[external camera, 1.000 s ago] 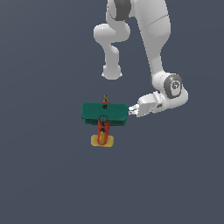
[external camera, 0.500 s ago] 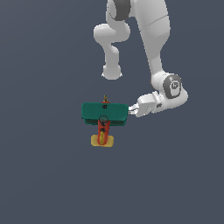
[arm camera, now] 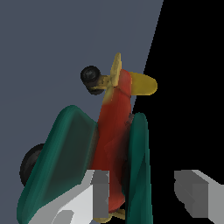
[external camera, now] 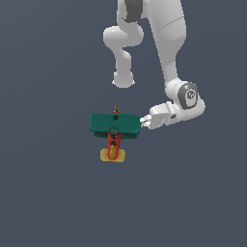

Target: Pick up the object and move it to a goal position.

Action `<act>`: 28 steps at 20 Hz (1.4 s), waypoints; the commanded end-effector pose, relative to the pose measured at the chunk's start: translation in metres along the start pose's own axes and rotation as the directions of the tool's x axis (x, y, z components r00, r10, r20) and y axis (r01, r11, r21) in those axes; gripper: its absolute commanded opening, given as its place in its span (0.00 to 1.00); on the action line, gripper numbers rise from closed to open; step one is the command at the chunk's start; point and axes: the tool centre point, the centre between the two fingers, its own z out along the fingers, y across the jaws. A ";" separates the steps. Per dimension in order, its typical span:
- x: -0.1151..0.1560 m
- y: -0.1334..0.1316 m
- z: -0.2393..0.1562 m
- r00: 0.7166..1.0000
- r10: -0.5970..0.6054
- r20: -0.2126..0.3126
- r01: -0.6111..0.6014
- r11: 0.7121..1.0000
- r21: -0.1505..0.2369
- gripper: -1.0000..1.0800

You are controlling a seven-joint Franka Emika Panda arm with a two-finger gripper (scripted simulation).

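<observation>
The object, a toy airplane (external camera: 115, 123), lies on the grey floor with its teal-green wing across, its red-orange fuselage (external camera: 113, 144) and yellow tail (external camera: 113, 155) toward the camera, and a small propeller (external camera: 116, 109) at the far end. My gripper (external camera: 143, 121) reaches in level from the exterior view's right, at the wing's right tip. In the wrist view the airplane (arm camera: 114, 127) fills the middle. The gripper (arm camera: 146, 192) is open, its fingers (arm camera: 99, 192) straddling one wing edge. The other finger stands apart from the wing.
The arm's white elbow (external camera: 123, 77) hangs above and behind the airplane, and the forearm (external camera: 185, 99) comes down at the exterior view's right. Plain grey floor (external camera: 53, 183) surrounds the toy. The wrist view shows a black area (arm camera: 192, 87) past the floor's edge.
</observation>
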 end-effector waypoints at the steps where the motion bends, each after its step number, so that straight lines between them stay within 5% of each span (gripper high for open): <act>1: 0.000 0.000 0.010 1.000 0.000 0.001 0.000 1.000 0.000 0.62; 8: -0.002 0.000 0.027 1.000 0.001 0.002 -0.001 1.000 0.001 0.62; 9: -0.002 0.000 0.027 1.000 0.001 0.002 -0.001 1.000 0.001 0.00; 28: 0.015 0.017 0.041 1.000 0.001 0.002 -0.001 1.000 0.000 0.00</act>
